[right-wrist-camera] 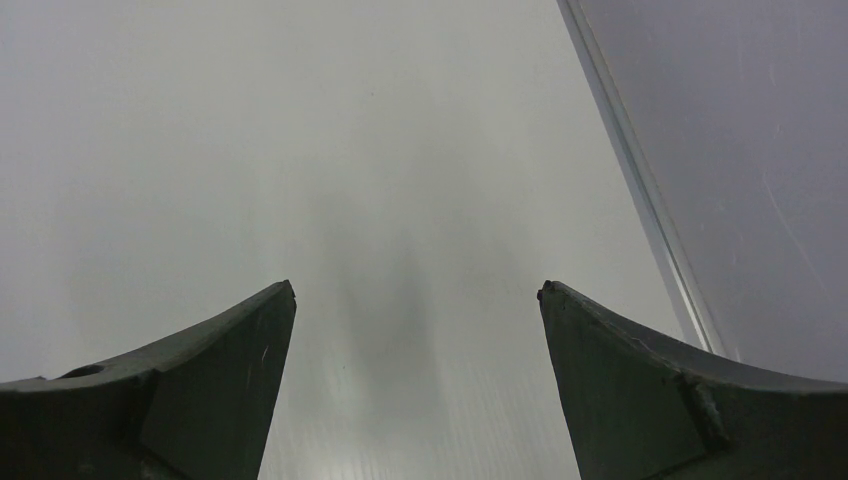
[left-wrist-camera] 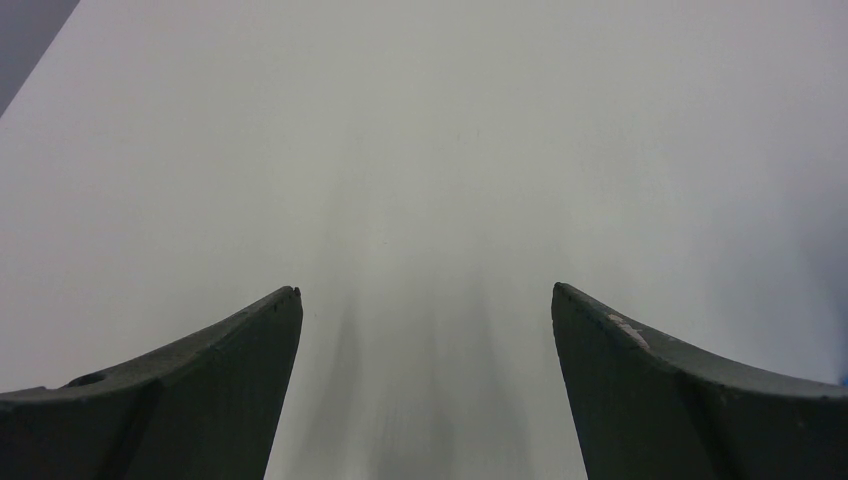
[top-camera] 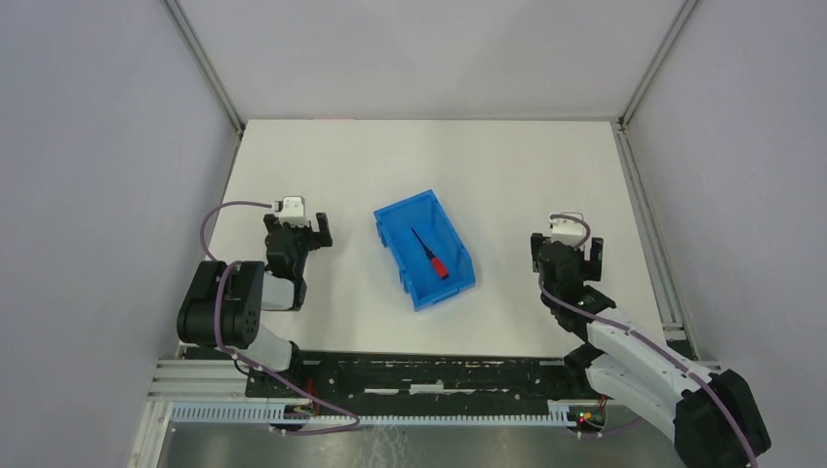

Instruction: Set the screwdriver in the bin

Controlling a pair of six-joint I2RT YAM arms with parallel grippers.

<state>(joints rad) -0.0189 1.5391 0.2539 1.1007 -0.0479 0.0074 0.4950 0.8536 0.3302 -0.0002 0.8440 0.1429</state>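
The bright blue bin [top-camera: 395,216] stands in the middle of the white table. Inside it lies the screwdriver [top-camera: 430,255], red handle toward the near end and thin black shaft pointing away. My left gripper [top-camera: 300,226] rests to the left of the bin, open, with only bare table between its fingers [left-wrist-camera: 240,370]. To the bin's right, my right gripper [top-camera: 570,244] is open too and holds nothing; its fingers [right-wrist-camera: 230,370] frame empty tabletop. Neither wrist view shows the bin or the screwdriver.
Grey walls with aluminium frame rails [top-camera: 644,195] close the table in at left, back and right. In the right wrist view the table's right edge rail [right-wrist-camera: 640,190] runs close beside my right gripper. The arms' base rail [top-camera: 410,375] lines the near edge.
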